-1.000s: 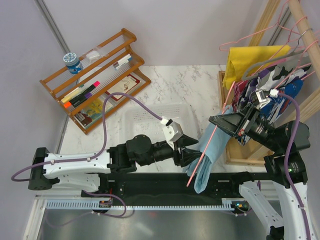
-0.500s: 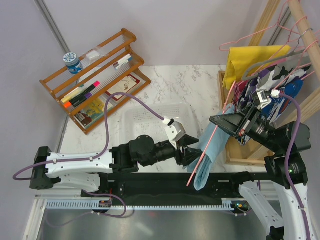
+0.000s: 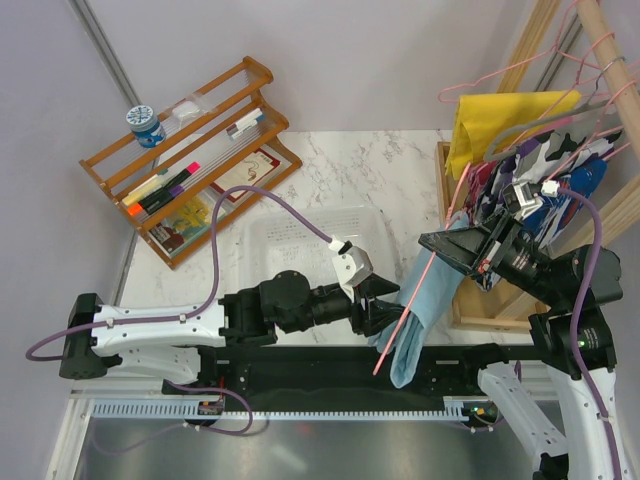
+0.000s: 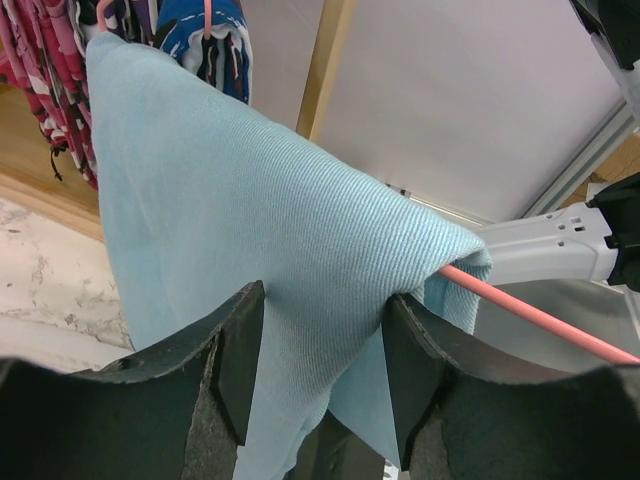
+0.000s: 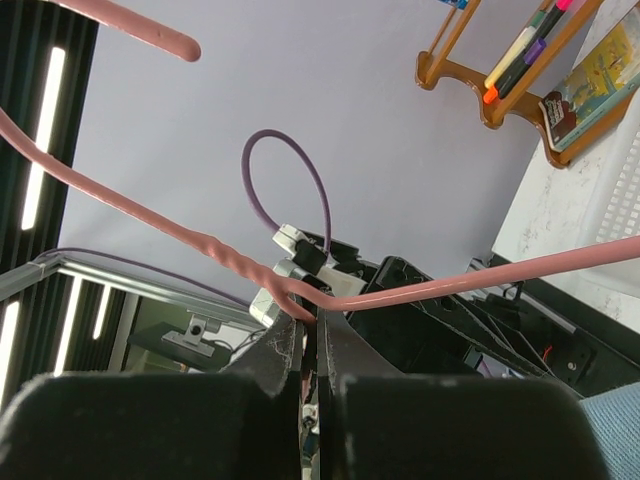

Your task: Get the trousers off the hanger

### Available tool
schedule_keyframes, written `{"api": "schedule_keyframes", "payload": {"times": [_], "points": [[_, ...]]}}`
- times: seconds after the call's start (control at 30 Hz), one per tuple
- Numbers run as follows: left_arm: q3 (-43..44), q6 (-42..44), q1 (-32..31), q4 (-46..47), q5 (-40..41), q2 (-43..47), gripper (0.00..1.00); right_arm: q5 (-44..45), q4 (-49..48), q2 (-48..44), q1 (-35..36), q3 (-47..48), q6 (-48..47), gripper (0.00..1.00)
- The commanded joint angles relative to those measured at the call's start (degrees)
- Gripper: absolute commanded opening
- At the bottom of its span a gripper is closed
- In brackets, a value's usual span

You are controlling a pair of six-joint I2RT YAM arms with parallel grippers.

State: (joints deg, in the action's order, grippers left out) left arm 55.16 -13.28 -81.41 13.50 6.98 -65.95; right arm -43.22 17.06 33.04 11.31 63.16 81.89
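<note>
Two arms, trousers half off hanger

Sky-blue trousers (image 3: pixel 425 300) drape over pink hanger (image 3: pixel 412 308), held above table's near edge. Left gripper (image 4: pixel 320 350) has edged closer since 1 s ago; jaws wide, straddling fabric, so pull-off looks imminent. Right gripper (image 5: pixel 310 375) pinches hanger wire. White marble table (image 3: pixel 345 170); lilac walls.

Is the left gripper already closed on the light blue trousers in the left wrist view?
No, the left gripper is open: its fingers stand on either side of the trousers without pinching the cloth.
</note>
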Motion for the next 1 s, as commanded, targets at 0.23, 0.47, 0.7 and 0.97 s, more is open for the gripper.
{"api": "schedule_keyframes", "payload": {"times": [0.23,0.47,0.7,0.97], "points": [[1.9,0.7,-0.3,-1.1,8.0,-2.2,0.52,0.4,-9.3,-0.9,0.1,1.8,2.2,0.0],[5.1,2.9,-0.3,-3.4,13.4,-4.6,0.4,0.2,-9.4,-1.3,0.1,2.1,2.7,0.0],[7.4,4.5,-0.2,-3.2,14.0,-4.8,0.1,0.1,-7.7,-2.1,0.0,2.6,1.7,0.0],[5.2,4.1,-0.2,-2.4,17.8,1.2,0.02,1.6,-2.1,-4.5,0.1,2.2,-2.0,0.0]]}}
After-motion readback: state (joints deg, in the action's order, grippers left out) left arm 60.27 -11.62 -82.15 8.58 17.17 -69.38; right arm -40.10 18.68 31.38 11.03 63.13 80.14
